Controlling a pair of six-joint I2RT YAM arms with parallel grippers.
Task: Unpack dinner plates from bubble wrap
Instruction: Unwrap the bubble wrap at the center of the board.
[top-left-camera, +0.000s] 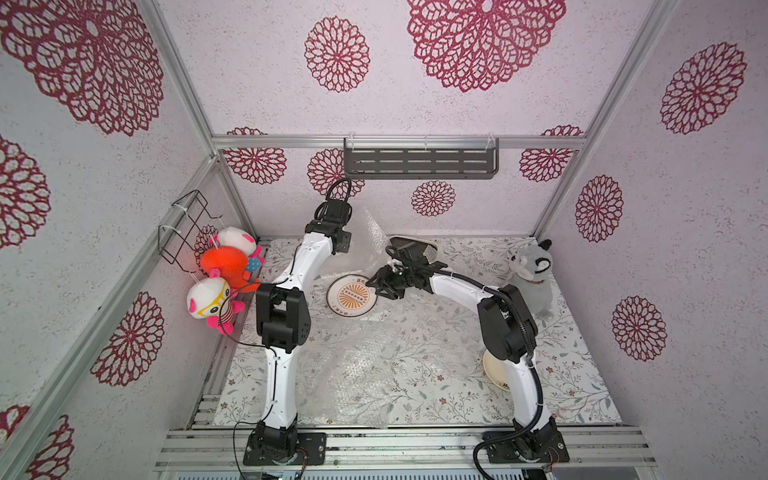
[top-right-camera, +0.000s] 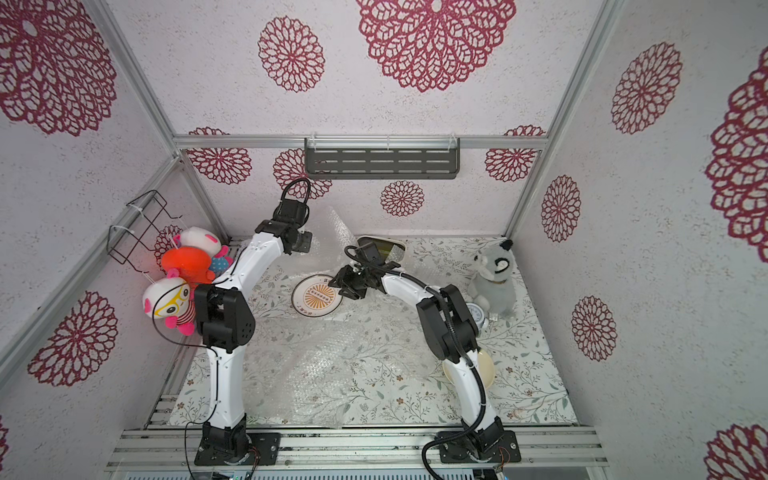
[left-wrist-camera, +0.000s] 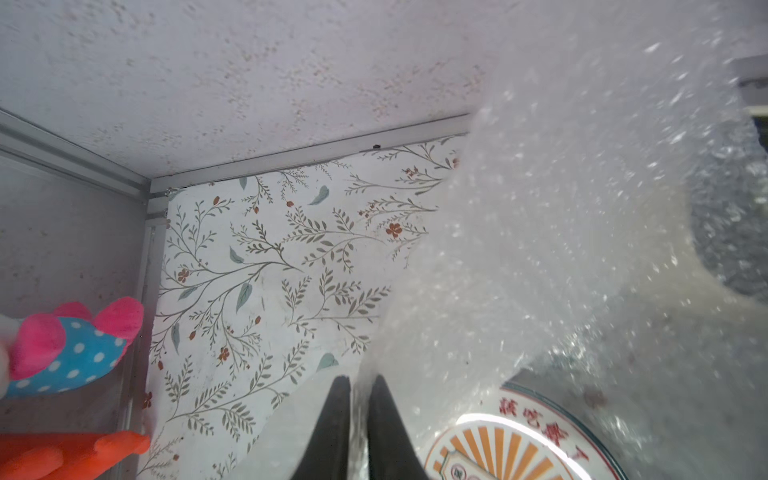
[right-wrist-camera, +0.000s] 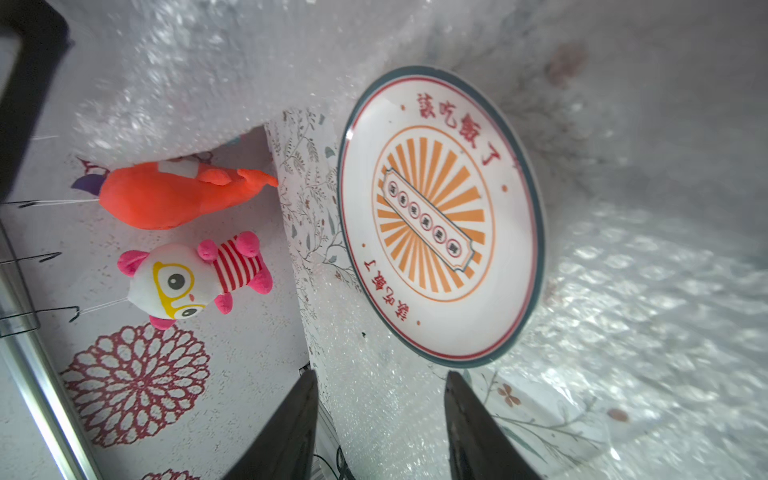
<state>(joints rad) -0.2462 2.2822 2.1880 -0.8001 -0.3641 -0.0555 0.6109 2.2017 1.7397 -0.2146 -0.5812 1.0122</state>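
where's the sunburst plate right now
In both top views the sunburst plate lies uncovered on the table between the two arms, just left of the right gripper, with bubble wrap raised behind it.

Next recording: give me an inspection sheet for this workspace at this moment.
Surface: floral mat, partly under wrap.
Job's things: sunburst plate uncovered; cream plate partly behind the right arm; flat bubble wrap sheet at the front; raised bubble wrap sheet at the back.
Clutter: grey plush animal, alarm clock, dark-topped box.
Grippers: left claw shut on raised bubble wrap sheet; right claw open, empty, near the sunburst plate's rim.
Cables: black loop at the left wrist; corrugated conduit along the right arm.
Surroundings: slotted shelf, wire basket, hanging plush toys, patterned walls.
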